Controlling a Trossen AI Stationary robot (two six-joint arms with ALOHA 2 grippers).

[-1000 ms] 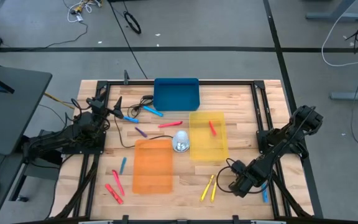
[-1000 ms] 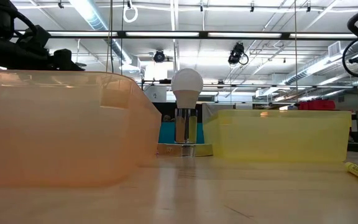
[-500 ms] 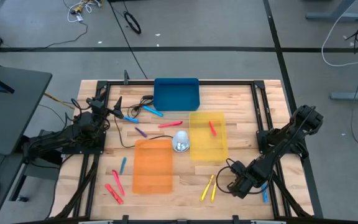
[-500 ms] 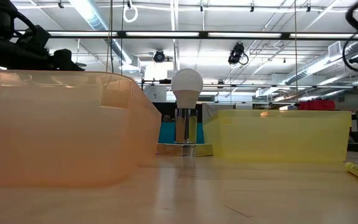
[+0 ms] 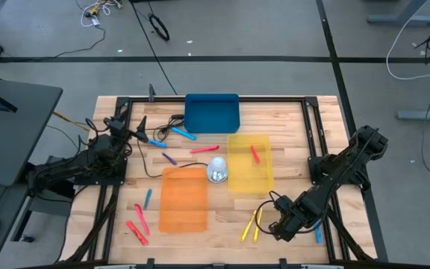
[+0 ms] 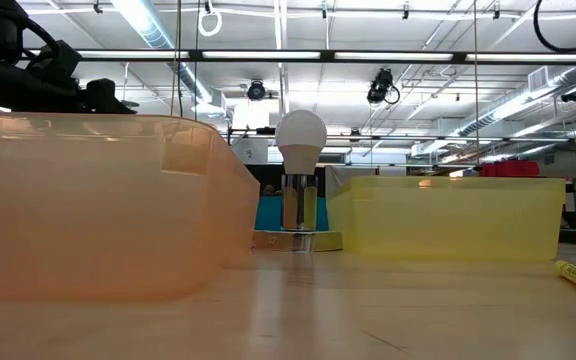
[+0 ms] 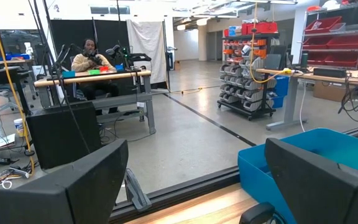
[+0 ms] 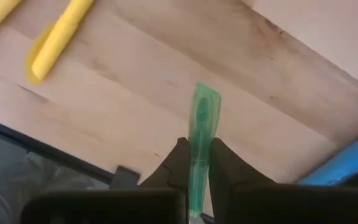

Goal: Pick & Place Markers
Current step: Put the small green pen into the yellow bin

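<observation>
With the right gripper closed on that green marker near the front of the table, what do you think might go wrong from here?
The right gripper pinches the green marker around its middle, part of its length sticking out past the fingertips; it might pivot or slip during a lift. Two yellow markers lie close beside that gripper, and a light blue marker sits near the arm, so a sweep could knock them. The left gripper waits open at the far left.

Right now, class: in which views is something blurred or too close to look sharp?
Right wrist view: the yellow markers look soft, and the green marker is sharper in the right tool. Low view: the near orange tray fills the frame, hazy.
</observation>
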